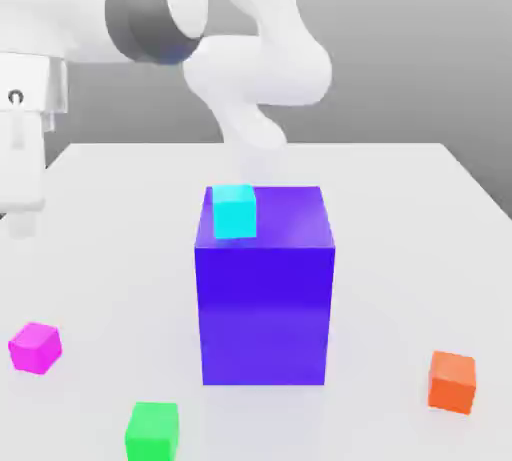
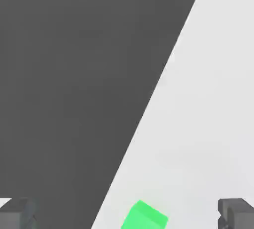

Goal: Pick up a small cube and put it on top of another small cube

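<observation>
Your gripper (image 2: 127,213) is wide open, holding nothing. The magenta cube (image 1: 35,347) sits near the exterior view's left on the table (image 1: 400,209). Centre over it, not the green cube (image 1: 152,431).

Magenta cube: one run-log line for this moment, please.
magenta cube: on table, untouched | gripper: open, empty | green cube: between jaws' line
</observation>
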Robot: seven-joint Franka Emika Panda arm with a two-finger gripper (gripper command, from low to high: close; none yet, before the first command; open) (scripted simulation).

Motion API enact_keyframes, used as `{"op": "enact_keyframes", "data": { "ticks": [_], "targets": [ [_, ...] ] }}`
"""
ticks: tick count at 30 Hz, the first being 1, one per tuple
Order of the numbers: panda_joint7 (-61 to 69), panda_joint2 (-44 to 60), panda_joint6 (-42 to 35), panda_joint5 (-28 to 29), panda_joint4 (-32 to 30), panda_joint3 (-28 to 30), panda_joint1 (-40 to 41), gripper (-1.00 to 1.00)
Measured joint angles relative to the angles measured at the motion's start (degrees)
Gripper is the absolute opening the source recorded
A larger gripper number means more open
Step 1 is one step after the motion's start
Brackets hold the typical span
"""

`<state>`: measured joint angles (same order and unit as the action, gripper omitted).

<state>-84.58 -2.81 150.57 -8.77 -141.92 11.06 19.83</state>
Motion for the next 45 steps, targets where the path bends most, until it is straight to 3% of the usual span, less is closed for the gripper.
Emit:
{"op": "enact_keyframes", "data": {
  "ticks": [7,12,13,20,26,45],
  "targets": [
    [-14.1,14.3,6.7,-1.0,-3.3,4.5,4.9,0.0],
    [-11.6,24.7,14.1,-6.6,-1.7,0.0,9.4,0.0],
    [-11.0,26.2,15.2,-7.4,-1.4,-1.0,10.2,-1.0],
    [-11.1,26.2,15.4,-7.3,-1.4,-1.0,10.2,-1.0],
    [-15.0,16.1,7.6,-0.3,-3.6,3.6,6.5,-1.0],
    [28.0,12.9,1.3,7.8,0.2,-9.5,3.7,-1.0]
  ]
}}
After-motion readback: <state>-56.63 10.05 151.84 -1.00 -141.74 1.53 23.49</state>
